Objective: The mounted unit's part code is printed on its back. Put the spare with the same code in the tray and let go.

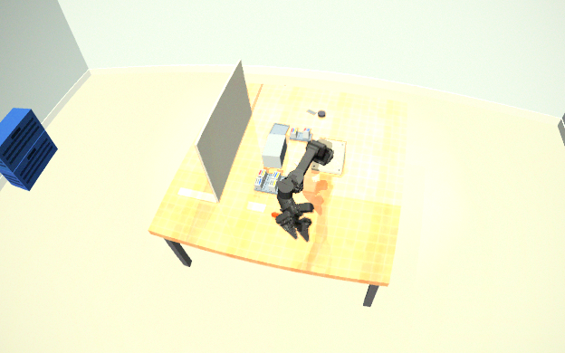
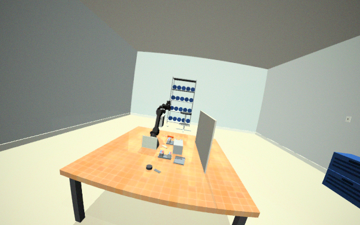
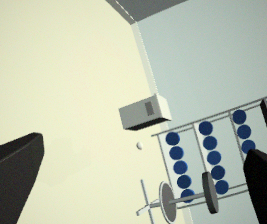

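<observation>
My gripper (image 1: 301, 238) (image 3: 148, 153) is open and empty, raised high over the front of the table; the wrist view looks away at floor, wall and shelves. A front rack (image 1: 264, 189) holds printed grey-white units, such as one (image 1: 260, 177) at its left; the arm hides its right end. A back rack (image 2: 165, 157) (image 1: 301, 138) holds two similar units (image 1: 293, 132) (image 1: 306, 132). The flat grey tray (image 2: 179, 160) (image 1: 280, 128) looks empty, beyond a grey box (image 1: 275, 149) (image 2: 177, 146). I cannot tell which unit is the mounted one, and no code is readable.
A tall grey partition (image 1: 227, 136) (image 2: 205, 141) stands at one side. A pale panel (image 2: 149, 142) is by the arm's base. An orange-handled tool (image 1: 274, 214) (image 2: 170, 137) and a white card (image 1: 256, 206) lie near the front. A black puck (image 1: 321, 113) (image 2: 149, 167) lies at the back.
</observation>
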Robot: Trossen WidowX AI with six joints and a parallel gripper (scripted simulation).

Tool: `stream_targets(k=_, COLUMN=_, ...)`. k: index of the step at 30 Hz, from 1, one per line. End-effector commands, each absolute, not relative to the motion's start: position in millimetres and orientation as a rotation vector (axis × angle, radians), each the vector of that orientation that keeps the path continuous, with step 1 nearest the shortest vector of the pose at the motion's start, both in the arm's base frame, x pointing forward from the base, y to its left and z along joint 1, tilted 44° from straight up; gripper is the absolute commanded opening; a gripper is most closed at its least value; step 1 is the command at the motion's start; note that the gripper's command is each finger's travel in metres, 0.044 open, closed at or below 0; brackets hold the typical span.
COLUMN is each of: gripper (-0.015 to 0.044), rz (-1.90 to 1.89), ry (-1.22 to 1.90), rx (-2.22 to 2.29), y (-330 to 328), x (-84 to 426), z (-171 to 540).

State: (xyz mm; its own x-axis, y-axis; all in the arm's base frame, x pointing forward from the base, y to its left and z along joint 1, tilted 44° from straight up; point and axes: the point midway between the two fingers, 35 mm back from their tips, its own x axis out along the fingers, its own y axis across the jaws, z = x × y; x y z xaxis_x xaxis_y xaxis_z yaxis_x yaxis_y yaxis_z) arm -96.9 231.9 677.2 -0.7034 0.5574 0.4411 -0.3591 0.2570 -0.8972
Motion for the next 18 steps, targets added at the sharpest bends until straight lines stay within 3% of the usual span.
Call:
stream_targets(k=1, gripper=0.0440, rz=1.618, ry=-1.551, rx=-0.310, y=279.8, x=-60.2, z=651.1)
stream_targets(k=10, gripper=0.0440, rz=1.669, ry=-0.959, rx=-0.502, y=354.8, x=57.0, z=574.0)
stream_targets(k=18, gripper=0.0440, rz=1.583, ry=-0.416, rx=-0.535, y=365.8, x=177.2, z=493.1)
